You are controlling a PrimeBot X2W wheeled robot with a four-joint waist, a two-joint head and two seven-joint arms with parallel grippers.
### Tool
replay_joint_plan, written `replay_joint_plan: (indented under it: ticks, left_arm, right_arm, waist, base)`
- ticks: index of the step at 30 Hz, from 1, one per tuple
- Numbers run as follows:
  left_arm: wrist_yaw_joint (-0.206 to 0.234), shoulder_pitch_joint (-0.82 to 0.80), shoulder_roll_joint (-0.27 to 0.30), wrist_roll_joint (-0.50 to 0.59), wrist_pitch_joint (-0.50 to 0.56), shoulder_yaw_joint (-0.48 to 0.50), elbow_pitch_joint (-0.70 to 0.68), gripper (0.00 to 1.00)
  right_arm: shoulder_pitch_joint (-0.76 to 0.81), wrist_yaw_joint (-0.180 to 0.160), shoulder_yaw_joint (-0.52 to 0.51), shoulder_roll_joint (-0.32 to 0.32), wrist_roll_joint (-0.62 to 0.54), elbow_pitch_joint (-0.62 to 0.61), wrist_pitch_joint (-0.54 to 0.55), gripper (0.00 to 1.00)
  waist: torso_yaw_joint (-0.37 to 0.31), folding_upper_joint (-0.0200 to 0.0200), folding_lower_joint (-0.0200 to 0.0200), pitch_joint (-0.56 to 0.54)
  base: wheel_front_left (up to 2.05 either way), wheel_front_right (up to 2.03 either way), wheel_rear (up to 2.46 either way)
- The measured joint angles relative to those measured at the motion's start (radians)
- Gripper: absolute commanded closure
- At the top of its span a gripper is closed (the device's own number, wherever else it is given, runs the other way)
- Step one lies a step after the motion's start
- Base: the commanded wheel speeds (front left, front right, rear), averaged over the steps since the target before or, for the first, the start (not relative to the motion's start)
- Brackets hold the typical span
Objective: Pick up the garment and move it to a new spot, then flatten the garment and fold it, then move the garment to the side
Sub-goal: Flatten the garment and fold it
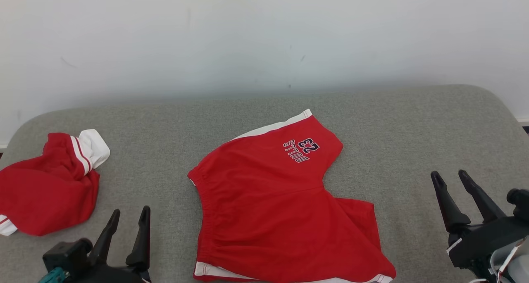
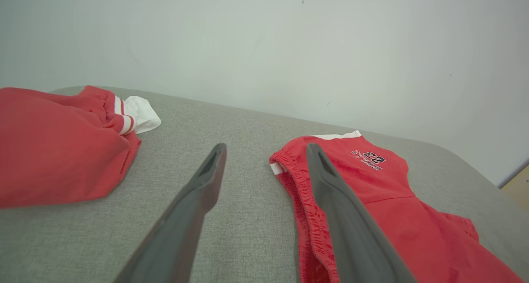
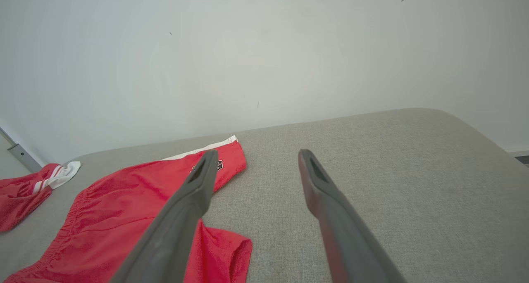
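Left gripper (image 1: 130,210): fingers held apart, nothing gripped, by the surface's (image 1: 413,126) near-left part.
Right gripper (image 1: 448,173): fingers spread, nothing gripped, near-right.
Red shorts (image 1: 268,208): laid flat mid-surface, between the grippers.
Open room: bare grey cloth is seen rightwards to the far-right corner.
Cut off: shorts' near hem; crumpled red garment (image 1: 45,188) at the left edge.

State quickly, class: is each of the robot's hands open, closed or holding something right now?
Left hand: open, holding nothing, left of the red shorts.
Right hand: open, holding nothing, right of the shorts.
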Motion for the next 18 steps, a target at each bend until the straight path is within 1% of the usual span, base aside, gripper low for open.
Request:
replay_joint_plan:
  ticks: [5, 11, 13, 18]
  left_arm:
    - [0.001, 0.049, -0.015, 0.022, -0.007, 0.045, -0.008, 0.0]
    - [0.001, 0.108, -0.071, 0.088, -0.009, 0.117, -0.01, 0.0]
    - [0.001, 0.118, -0.081, 0.116, -0.009, 0.13, -0.01, 0.0]
    - [0.001, 0.137, -0.108, 0.151, -0.009, 0.149, -0.015, 0.0]
  right_arm:
    - [0.05, -0.007, -0.034, 0.021, -0.024, 0.013, -0.009, 0.0]
    - [0.107, -0.008, -0.072, 0.049, -0.05, 0.021, -0.01, 0.0]
    - [0.122, -0.009, -0.076, 0.062, -0.065, 0.023, -0.01, 0.0]
    - [0.129, -0.009, -0.091, 0.071, -0.094, 0.035, -0.01, 0.0]
  waist:
    - [-0.003, 0.0, 0.0, -0.003]
    - [-0.006, 0.0, 0.0, -0.006]
    - [-0.007, 0.0, 0.0, -0.007]
    - [-0.011, 0.0, 0.0, -0.005]
  base:
    - [0.0, 0.0, 0.0]
    - [0.0, 0.0, 0.0]
    - [0.0, 0.0, 0.0]
    - [0.0, 0.0, 0.0]
